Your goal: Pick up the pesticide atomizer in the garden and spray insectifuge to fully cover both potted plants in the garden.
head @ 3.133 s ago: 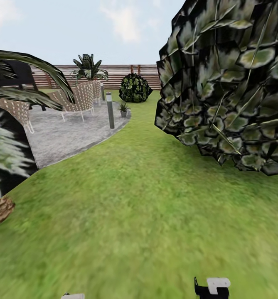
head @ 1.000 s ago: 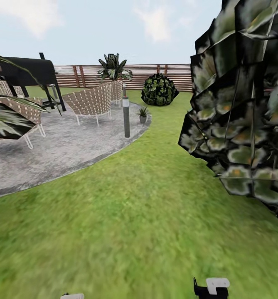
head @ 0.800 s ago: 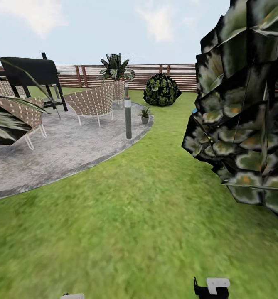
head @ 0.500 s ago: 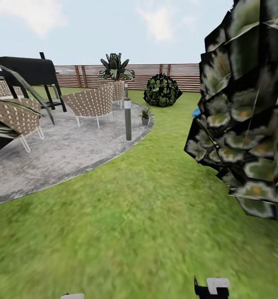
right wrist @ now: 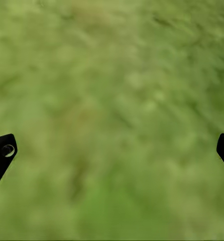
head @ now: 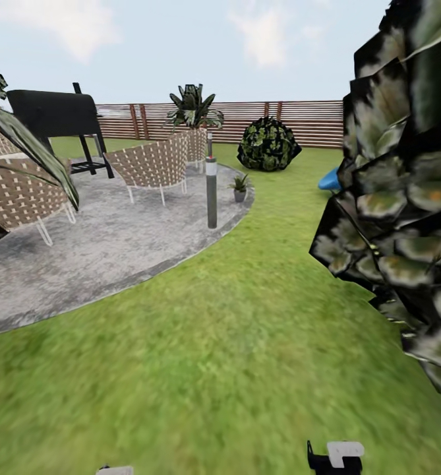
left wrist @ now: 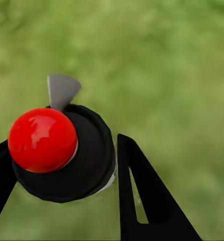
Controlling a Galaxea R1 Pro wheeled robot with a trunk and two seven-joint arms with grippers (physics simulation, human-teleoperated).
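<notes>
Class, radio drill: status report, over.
Left gripper clamps dark red-capped canister; right gripper open over grass. Small potted plant ahead at patio edge. Big bush close on right.

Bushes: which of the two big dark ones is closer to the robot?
The big bush at the head view's right edge is closer. The round bush stands far back by the slatted fence.

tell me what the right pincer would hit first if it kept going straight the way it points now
Most likely the blurred green lawn. In the right wrist view the right pincer has its two black fingertips spread wide at the frame edges, with grass alone between and beyond them. How far off the grass lies is unclear.
</notes>
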